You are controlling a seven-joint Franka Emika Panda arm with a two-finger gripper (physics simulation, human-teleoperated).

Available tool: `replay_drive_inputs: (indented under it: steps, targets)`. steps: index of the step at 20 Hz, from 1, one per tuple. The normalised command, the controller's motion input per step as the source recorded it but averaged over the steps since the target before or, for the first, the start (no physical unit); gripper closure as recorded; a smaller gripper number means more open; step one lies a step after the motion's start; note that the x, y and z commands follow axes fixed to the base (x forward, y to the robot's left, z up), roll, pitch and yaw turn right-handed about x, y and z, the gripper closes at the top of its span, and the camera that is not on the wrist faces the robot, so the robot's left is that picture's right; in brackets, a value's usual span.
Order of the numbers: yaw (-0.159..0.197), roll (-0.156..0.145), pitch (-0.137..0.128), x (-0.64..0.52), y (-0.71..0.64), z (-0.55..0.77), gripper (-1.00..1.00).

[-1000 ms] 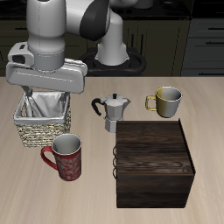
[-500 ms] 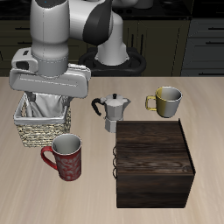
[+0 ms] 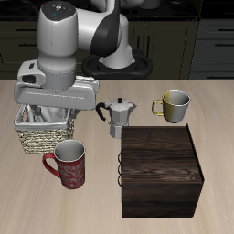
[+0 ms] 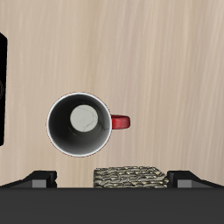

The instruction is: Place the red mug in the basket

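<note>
Altogether: one red mug point(image 3: 68, 165), one basket point(image 3: 43, 132), one olive mug point(image 3: 173, 106), one moka pot, one dark wooden box.

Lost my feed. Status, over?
Gripper above basket, holding nothing seen. Dark red cylindrical mug upright on table, untouched. Nothing blocking it.

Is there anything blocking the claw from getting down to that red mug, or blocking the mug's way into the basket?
Nothing visible does. The red mug stands alone on the table, open side up, and the wrist view looks straight down into it. The basket sits just behind it, with only bare table between them. The gripper hangs over the basket.
</note>
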Motion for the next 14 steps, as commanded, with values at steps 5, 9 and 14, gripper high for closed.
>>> replay_drive_inputs:
  steps: [5,9,14]
  targets:
    - [0.038,0.004,-0.019,0.02,0.1,-0.07,-1.0]
    - [0.006,-0.017,-0.018,0.03,0.01,-0.1,-1.0]
    - [-0.038,0.003,-0.012,0.01,-0.05,-0.18,-1.0]
